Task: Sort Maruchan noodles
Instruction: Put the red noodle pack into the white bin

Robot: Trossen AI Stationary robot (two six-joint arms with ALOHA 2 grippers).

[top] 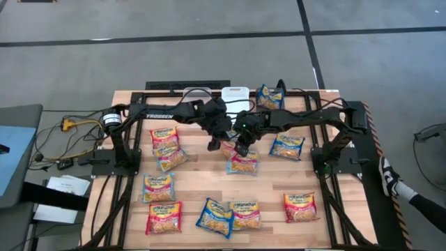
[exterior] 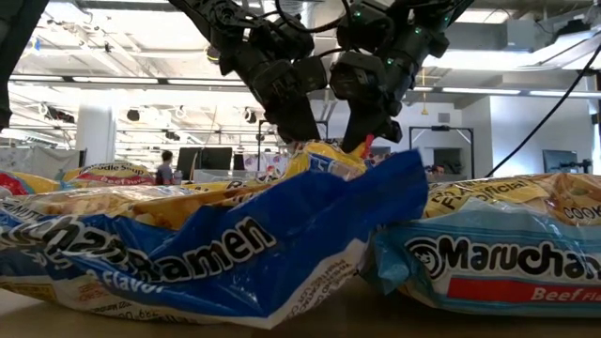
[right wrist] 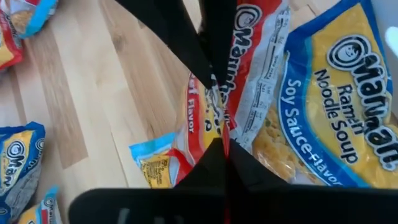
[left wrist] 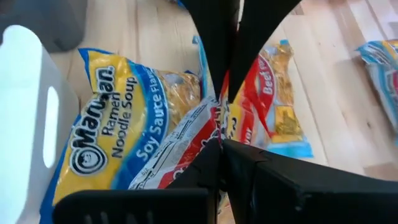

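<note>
Item 1: my right gripper, over the middle of the table. Fingers pinched together on the edge of a red beef-flavour packet; the wrist view shows the wrapper caught at the point where the two fingers meet.

Item 2: my left gripper, just beside the right one, toward my left. Fingers pressed together, and its wrist view shows the same red beef-flavour packet nipped between the tips. From table height both grippers come down side by side to one spot.

Item 3: a blue-and-yellow soy sauce packet, lying directly under the red one and touching it, beneath both grippers.

Item 4: loose packets. Two overlapping packets to the left of my left gripper; one blue packet just right of my right gripper; one blue packet beyond the grippers at the far edge, beside a white bin.

Item 5: the near row, well apart from both grippers: a yellow packet, a red packet, a blue packet overlapping another packet, and a red packet toward my right.
</note>
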